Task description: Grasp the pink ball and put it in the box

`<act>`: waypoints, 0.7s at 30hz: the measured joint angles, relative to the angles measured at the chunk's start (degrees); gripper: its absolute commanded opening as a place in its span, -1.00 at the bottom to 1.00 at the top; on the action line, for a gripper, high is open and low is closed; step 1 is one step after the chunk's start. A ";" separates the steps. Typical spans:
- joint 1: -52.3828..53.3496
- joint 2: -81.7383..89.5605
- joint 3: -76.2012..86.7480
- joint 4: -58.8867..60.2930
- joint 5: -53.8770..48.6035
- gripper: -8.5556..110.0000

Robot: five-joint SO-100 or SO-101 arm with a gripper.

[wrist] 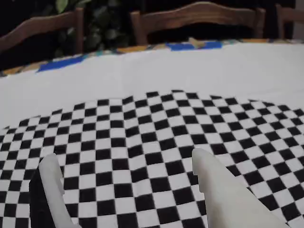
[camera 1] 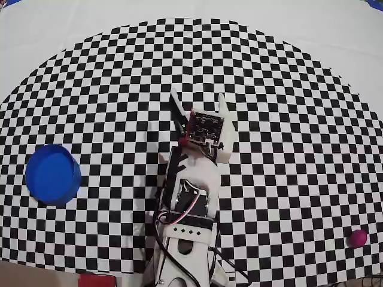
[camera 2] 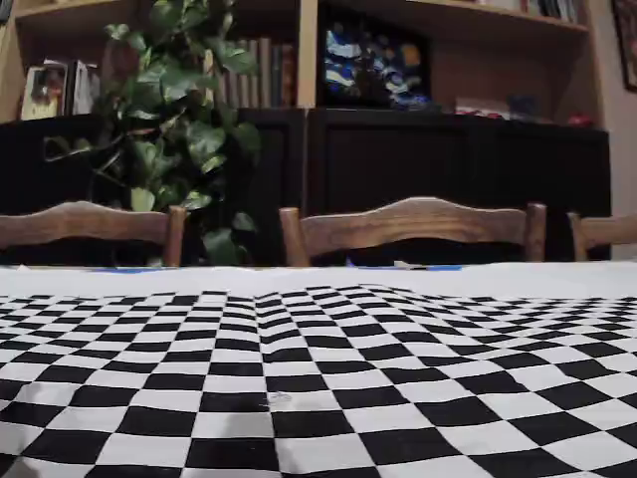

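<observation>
In the overhead view the pink ball lies on the checkered cloth at the lower right, near the cloth's edge. The box, a round blue container, sits at the left. My gripper is over the middle of the cloth, far from both, and stands open. The wrist view shows the gripper with its two white fingers spread wide and only checkered cloth between them. Neither ball nor box appears in the wrist view or the fixed view.
The arm's base stands at the bottom centre of the overhead view. A red object pokes in at the bottom edge. Wooden chairs and a plant stand beyond the table's far edge.
</observation>
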 measured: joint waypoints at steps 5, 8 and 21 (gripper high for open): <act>2.72 0.00 0.00 -0.53 0.00 -0.30; 4.75 -0.62 0.00 -1.23 0.00 -0.30; 15.64 -1.05 0.00 -2.90 0.00 -0.30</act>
